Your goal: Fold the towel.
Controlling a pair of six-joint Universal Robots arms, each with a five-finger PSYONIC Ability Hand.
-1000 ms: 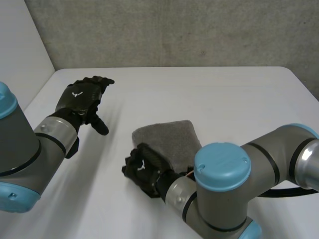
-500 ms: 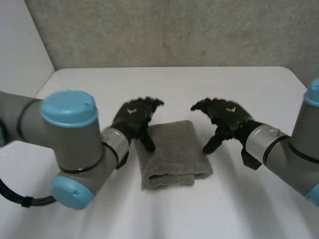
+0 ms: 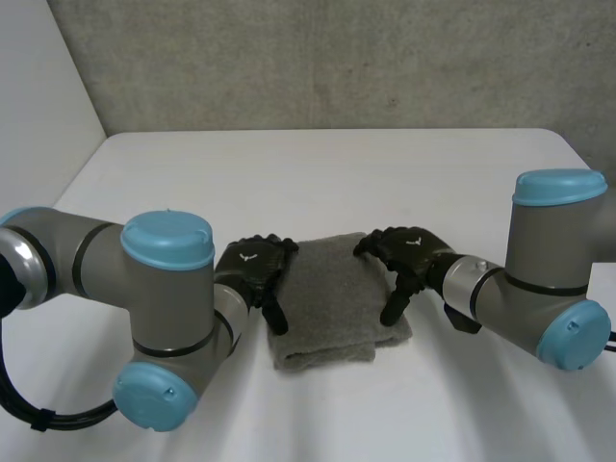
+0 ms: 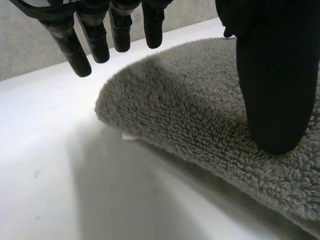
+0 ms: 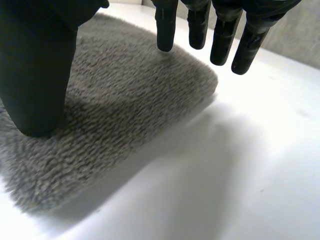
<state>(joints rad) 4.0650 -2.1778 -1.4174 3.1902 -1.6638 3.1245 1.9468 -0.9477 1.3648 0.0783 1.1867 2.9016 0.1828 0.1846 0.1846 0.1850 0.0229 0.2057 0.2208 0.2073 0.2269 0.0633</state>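
- Dropped lower than half a second ago: left hand (image 3: pixel 258 269) and right hand (image 3: pixel 409 255), now at opposite side edges of the folded grey towel (image 3: pixel 327 294).
- Towel lying on the white table (image 3: pixel 337 164), between both arms.
- Left hand: open, thumb (image 4: pixel 272 90) pressing the pile, fingers (image 4: pixel 95 40) straight above the edge.
- Right hand: likewise open, thumb (image 5: pixel 37 75) resting on the towel.
- Small white mark (image 3: pixel 246 257) on each hand's back, too small to read; white tag (image 4: pixel 129 136) peeking from under the towel, writing unreadable.
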